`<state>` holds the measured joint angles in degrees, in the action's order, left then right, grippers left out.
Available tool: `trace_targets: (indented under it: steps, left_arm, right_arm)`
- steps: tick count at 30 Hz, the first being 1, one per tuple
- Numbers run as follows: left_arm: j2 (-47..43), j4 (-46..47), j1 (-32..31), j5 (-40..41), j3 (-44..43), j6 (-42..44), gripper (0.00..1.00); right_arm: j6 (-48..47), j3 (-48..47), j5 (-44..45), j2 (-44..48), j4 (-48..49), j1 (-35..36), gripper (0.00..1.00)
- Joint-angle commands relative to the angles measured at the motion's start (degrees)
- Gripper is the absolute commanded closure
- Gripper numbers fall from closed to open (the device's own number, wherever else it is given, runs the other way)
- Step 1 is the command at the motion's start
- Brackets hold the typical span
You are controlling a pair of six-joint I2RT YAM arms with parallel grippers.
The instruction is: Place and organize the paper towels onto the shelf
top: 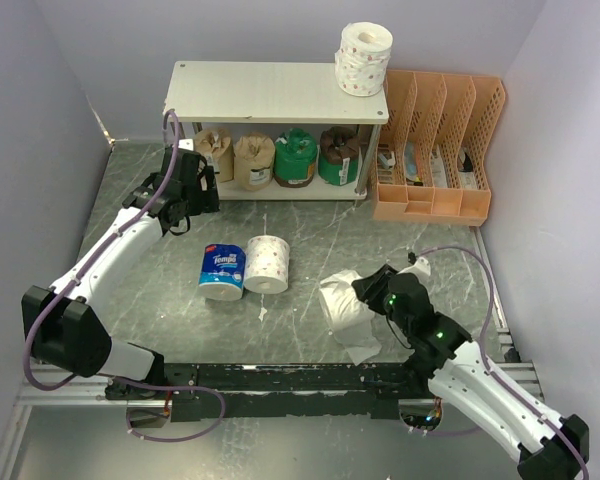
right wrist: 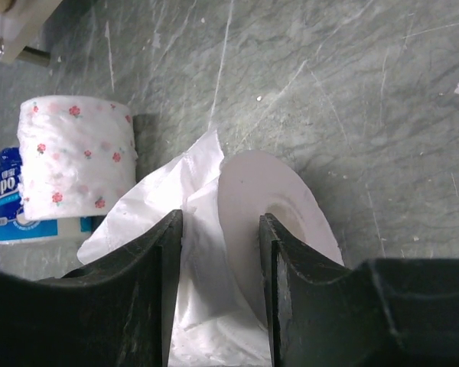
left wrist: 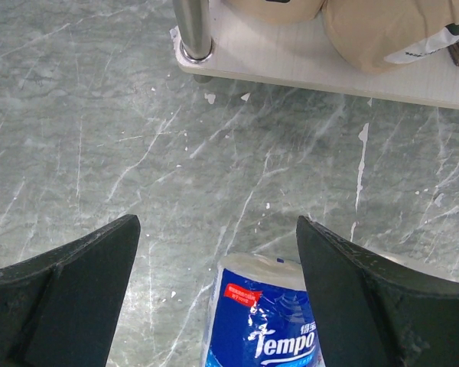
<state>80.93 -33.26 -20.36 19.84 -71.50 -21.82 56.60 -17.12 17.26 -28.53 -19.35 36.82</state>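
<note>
The shelf [top: 270, 92] stands at the back. Its lower tier holds two tan rolls [top: 233, 157], a green roll [top: 296, 157] and a dark brown roll [top: 338, 155]. Stacked dotted white rolls [top: 364, 58] stand on the top board's right end. A blue-wrapped roll [top: 223, 272] and a dotted roll [top: 268, 264] lie side by side on the table. My left gripper [top: 183, 212] is open and empty, hovering behind and left of the blue roll [left wrist: 264, 321]. My right gripper [right wrist: 220, 229] is shut on a plain white roll [right wrist: 252, 206] that is partly unwound [top: 342, 305].
An orange slotted file organizer [top: 435, 150] stands right of the shelf. Grey walls close in the left, right and back. The shelf's front left post [left wrist: 193, 27] and lower board edge show at the top of the left wrist view. A loose paper tail [top: 362, 350] trails toward the near edge.
</note>
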Motion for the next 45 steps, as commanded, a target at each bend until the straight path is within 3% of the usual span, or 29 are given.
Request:
trace_targets:
  steps: [1,9,15,18,20,21,24,31,38,45]
  left_arm:
    - [0.7,1.1,-0.4,-1.0,-0.3,0.6,0.06]
    - [0.5,0.9,-0.4,-0.4,-0.3,0.6,0.06]
    - [0.2,0.9,-0.4,0.2,-0.2,0.8,0.06]
    - [0.1,0.9,-0.4,0.1,-0.2,0.7,0.06]
    - [0.0,1.0,-0.4,-0.1,-0.2,0.7,0.06]
    - [0.0,0.9,-0.4,-0.1,-0.2,0.8,0.06]
    - [-0.2,1.0,-0.5,-0.1,-0.1,0.8,0.06]
    - [-0.8,1.1,-0.6,-1.1,-0.2,0.8,0.06]
    - [-1.8,1.3,-0.8,-1.5,0.0,0.9,0.05]
    - [-1.9,1.3,-1.1,-1.5,0.0,1.1,0.05]
  right_arm:
    - [-2.1,-5.4,-1.7,-0.3,-2.1,0.3,1.00]
    - [-18.5,-30.5,0.5,-16.4,-9.2,0.3,1.00]
    - [-27.7,-42.9,-0.8,-27.7,-16.1,0.3,0.97]
    - [-25.7,-44.0,4.8,-29.4,-21.2,0.3,0.52]
    - [-23.7,-39.9,4.9,-26.1,-20.4,0.1,0.29]
    - [-23.5,-37.0,2.4,-22.3,-18.8,0.0,0.19]
    - [-21.0,-30.0,-1.9,-12.6,-16.2,-0.5,0.07]
    - [-15.8,-18.5,-11.8,3.8,-14.4,-0.5,0.09]
    - [-7.0,-12.7,-2.4,2.9,-12.7,-0.5,0.13]
    - [-8.5,-8.4,2.8,0.7,-6.8,-0.5,0.13]
